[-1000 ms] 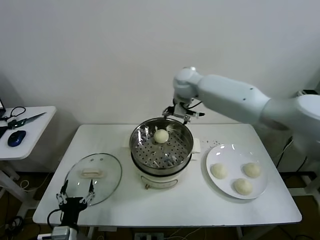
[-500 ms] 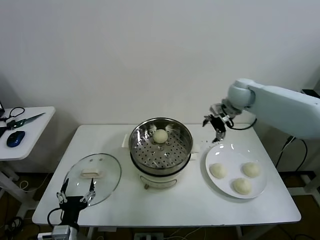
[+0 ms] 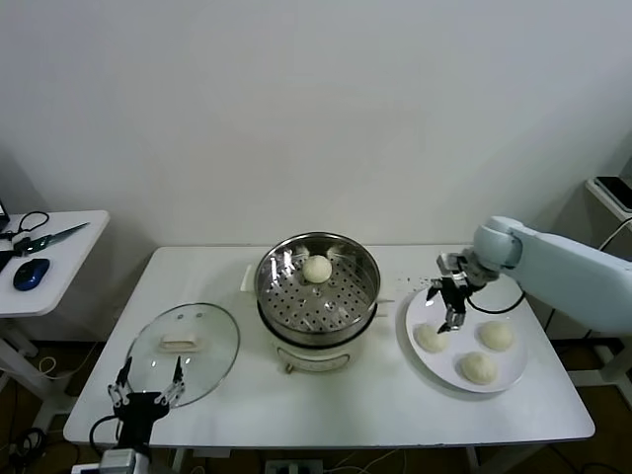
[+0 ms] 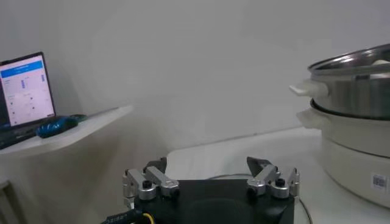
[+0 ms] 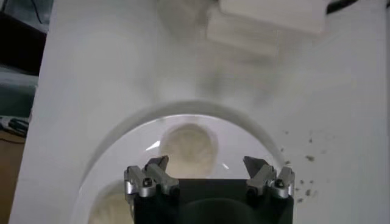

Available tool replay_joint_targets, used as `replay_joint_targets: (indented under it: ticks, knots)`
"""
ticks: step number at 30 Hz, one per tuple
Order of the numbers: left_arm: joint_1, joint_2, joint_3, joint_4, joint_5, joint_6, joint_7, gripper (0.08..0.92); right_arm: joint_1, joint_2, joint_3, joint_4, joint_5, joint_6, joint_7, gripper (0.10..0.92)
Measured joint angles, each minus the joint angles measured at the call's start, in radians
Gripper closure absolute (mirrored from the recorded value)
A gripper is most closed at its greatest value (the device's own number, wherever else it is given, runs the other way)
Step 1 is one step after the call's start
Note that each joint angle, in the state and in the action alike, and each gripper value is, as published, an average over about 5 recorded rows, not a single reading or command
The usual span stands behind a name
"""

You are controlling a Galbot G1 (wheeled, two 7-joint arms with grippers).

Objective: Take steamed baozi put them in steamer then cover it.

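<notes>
**Supervisor:** On the table, left to right, what do you have?

**Operator:** At the near left corner my left gripper (image 3: 148, 395) is parked with its jaws spread wide and nothing between them. Just beyond it the glass cover (image 3: 185, 350) lies flat on the table (image 3: 346, 405), white handle up. At the centre stands the steamer (image 3: 318, 286), uncovered, with one baozi (image 3: 317, 268) resting on the perforated floor toward the back. To the right is the white plate (image 3: 433, 301) with three more baozi: the nearest to the steamer (image 3: 431, 338), one farther right (image 3: 497, 335) and one toward me (image 3: 479, 367).

**Supervisor:** And the working arm?

**Operator:** My right gripper (image 3: 449, 303) hangs over the plate's left side, jaws fully apart and empty. From the wrist camera, that left baozi (image 5: 190, 148) sits almost squarely between the fingertips (image 5: 152, 165).

**Supervisor:** So which step?

**Operator:** I judge it the pick of the second bun. Next I need to descend straight down, straddle the dough, and close gently, since it looks soft and would dent easily. Then carry it to the steamer, clear of the first one. The cover waits until last.
</notes>
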Motion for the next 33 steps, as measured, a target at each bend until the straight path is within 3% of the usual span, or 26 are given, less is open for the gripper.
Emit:
replay_joint_targets:
  ticks: [18, 24, 33]
  knots:
    - [0.008, -0.003, 0.003, 0.014, 0.008, -0.009, -0.002, 0.177, -0.113, 0.058, 0.079, -0.103, -0.050, 0.001, -0.005, 0.210]
    - [0.011, -0.004, 0.004, 0.014, 0.009, -0.011, -0.002, 0.177, -0.121, 0.066, 0.090, -0.119, -0.050, 0.008, -0.009, 0.289]
    - [0.023, -0.006, 0.002, 0.009, 0.010, -0.014, -0.003, 0.177, -0.117, 0.057, 0.099, -0.114, -0.042, 0.011, -0.009, 0.319]
